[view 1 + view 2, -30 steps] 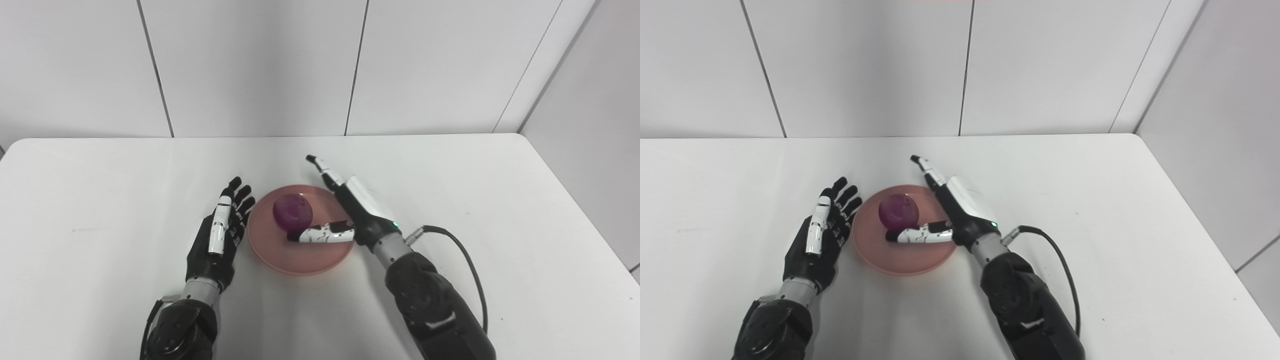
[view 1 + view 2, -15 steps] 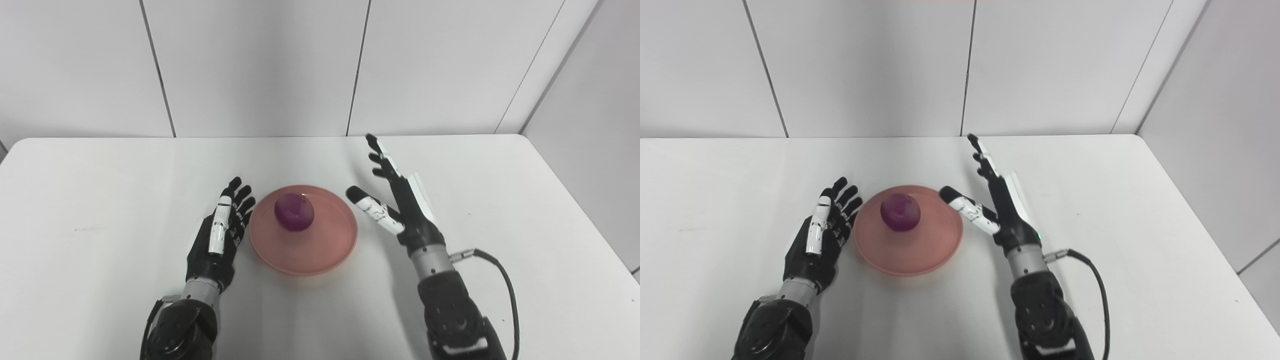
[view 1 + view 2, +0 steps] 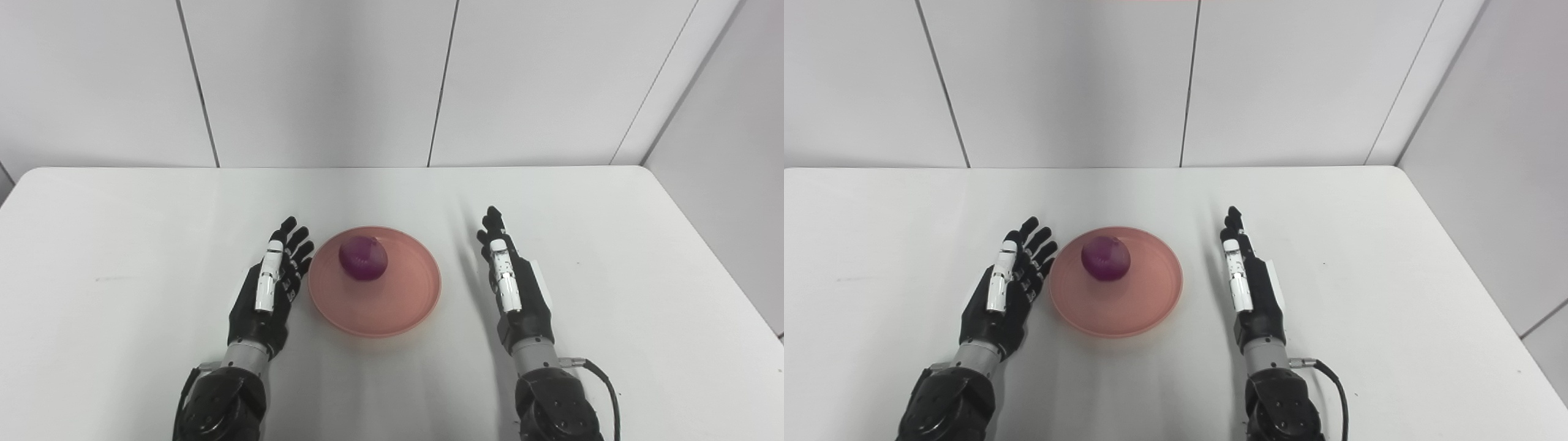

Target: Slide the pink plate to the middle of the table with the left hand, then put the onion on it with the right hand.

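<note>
Onion (image 3: 363, 258) resting on pink plate (image 3: 392, 312), mid-counter (image 3: 122, 233). Left robot hand (image 3: 269, 288) just beside rim, right robot hand (image 3: 514, 288) apart; both flat, fingers extended, holding nothing, apparently finished.

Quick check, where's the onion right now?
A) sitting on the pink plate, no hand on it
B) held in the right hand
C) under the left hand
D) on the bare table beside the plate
A: the onion sits on the pink plate, toward its far side, while the left hand and the right hand flank the plate, both open and holding nothing.
</note>
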`<state>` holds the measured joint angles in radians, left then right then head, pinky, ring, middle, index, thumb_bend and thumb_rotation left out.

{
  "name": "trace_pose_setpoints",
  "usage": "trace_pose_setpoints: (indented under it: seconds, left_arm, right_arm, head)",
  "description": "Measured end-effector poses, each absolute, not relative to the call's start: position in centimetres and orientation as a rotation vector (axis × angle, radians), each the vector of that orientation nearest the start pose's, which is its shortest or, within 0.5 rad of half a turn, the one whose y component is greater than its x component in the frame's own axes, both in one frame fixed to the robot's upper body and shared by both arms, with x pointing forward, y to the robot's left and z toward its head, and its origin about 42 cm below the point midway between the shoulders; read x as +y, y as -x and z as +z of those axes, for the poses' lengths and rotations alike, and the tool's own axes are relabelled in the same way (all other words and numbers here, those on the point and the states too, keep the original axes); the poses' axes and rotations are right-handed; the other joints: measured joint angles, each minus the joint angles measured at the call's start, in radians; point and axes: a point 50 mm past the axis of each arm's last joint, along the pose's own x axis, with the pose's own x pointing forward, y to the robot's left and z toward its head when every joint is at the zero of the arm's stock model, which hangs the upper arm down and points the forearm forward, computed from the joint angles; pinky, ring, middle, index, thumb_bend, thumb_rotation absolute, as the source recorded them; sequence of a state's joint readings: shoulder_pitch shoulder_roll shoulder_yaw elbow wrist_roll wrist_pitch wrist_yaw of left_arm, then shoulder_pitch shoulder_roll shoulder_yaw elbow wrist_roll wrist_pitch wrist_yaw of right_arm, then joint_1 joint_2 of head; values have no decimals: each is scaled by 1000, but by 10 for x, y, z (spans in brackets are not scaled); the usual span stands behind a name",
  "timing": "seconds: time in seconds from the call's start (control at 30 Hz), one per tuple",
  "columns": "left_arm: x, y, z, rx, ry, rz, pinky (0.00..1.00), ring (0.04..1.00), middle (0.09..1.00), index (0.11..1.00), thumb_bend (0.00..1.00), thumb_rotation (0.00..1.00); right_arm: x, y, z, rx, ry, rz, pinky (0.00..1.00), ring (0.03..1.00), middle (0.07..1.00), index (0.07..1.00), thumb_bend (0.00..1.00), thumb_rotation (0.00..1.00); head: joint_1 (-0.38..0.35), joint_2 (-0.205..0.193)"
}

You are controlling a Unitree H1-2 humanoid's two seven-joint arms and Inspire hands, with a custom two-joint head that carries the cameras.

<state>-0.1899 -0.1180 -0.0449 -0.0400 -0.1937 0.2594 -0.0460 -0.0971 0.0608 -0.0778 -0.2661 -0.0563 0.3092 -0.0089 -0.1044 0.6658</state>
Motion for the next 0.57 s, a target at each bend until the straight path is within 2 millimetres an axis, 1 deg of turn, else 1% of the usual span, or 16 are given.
trace_pose_setpoints:
  seconds: [0.27,0.4,0.57]
  left_arm:
    - [138,-335,151,31,288,-212,956,950,958,947,448,1000]
    - [140,-332,149,37,288,-208,959,952,960,948,448,1000]
    - [141,-332,149,38,288,-208,964,955,961,950,447,1000]
  right_arm:
    - [-213,-300,168,-26,-11,-87,1000,1000,1000,1000,235,1000]
    - [-212,-299,166,-20,-27,-90,1000,1000,1000,1000,256,1000]
    - [-209,-299,166,-19,-53,-95,1000,1000,1000,1000,253,1000]
  head:
    - [5,0]
    - [5,0]
    - [2,-3]
